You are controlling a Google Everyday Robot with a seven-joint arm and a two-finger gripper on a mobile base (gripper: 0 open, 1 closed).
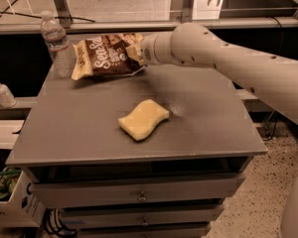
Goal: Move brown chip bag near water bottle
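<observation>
Arm point(238, 68) extended, gripper point(137, 53) upper left, seemingly level

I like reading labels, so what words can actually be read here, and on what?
"Sea Salt": on the brown chip bag, whose right end meets the gripper.
Bag's smaller print: too small to read.
Water bottle label: too blurred to read.
Pump bottle: nothing legible.

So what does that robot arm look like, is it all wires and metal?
No loose cables show. The arm is a thick, smooth, cream-white tube with rounded joints and small dark dots along its shell. Its gripper, at the tip by the right edge of the chip bag, looks the same pale colour.
</observation>
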